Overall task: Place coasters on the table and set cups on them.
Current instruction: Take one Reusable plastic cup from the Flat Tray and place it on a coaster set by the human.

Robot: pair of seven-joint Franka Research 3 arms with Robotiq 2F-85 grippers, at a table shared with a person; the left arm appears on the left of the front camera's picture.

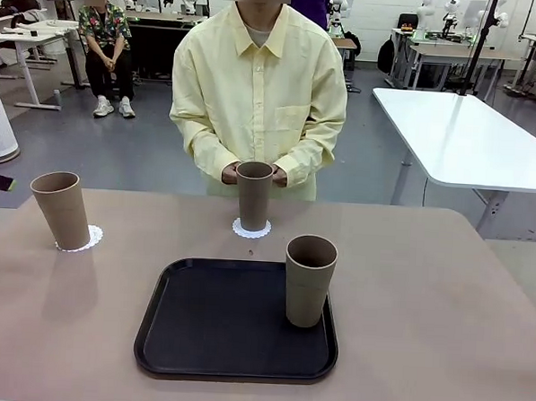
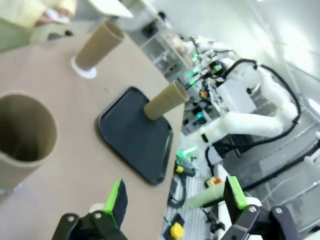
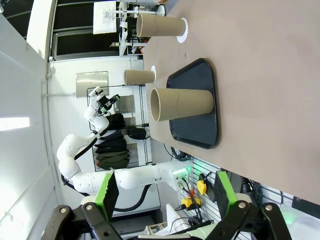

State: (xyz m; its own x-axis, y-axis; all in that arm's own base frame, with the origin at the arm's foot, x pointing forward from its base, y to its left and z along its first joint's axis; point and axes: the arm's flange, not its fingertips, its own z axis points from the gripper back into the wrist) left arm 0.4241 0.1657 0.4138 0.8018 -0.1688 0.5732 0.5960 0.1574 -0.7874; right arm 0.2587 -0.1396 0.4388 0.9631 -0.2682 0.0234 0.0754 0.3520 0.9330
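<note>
Bright even overhead light; soft shadows; left wrist view blurred.

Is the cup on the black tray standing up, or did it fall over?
Standing up. The cup rests on its base near the right side of the black tray, with its open mouth facing up.

Three cups counted, all alike: left cup (image 1: 61, 209), middle cup (image 1: 253, 195), near cup (image 1: 310, 280). Two coasters lie in sight, left coaster (image 1: 92, 238) and middle coaster (image 1: 259, 233); one black tray (image 1: 208, 323), one beige table (image 1: 443, 299), one white table (image 1: 469, 130). Two people: one person (image 1: 258, 101) at the far edge, one seated person (image 1: 105, 48) farther behind.
</note>
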